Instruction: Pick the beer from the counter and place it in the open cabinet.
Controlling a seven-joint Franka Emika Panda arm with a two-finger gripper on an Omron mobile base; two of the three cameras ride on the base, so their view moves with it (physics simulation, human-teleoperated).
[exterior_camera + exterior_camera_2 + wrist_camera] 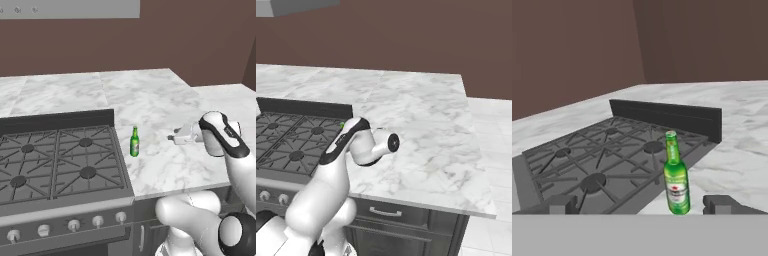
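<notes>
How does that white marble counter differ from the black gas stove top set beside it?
The white marble counter with grey veins is pale and smooth; the black gas stove top is dark and covered by raised iron grates over round burners. The counter carries a small green glass beer bottle standing upright near the stove's edge; the stove carries nothing. Both lie flat at about the same height.

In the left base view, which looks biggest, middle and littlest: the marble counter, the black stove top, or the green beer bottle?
From biggest to littlest, as they look in the left base view:
1. The counter, spreading across most of the picture.
2. The stove top, filling the lower left.
3. The beer, by far the smallest, standing on the counter beside the stove.
</notes>
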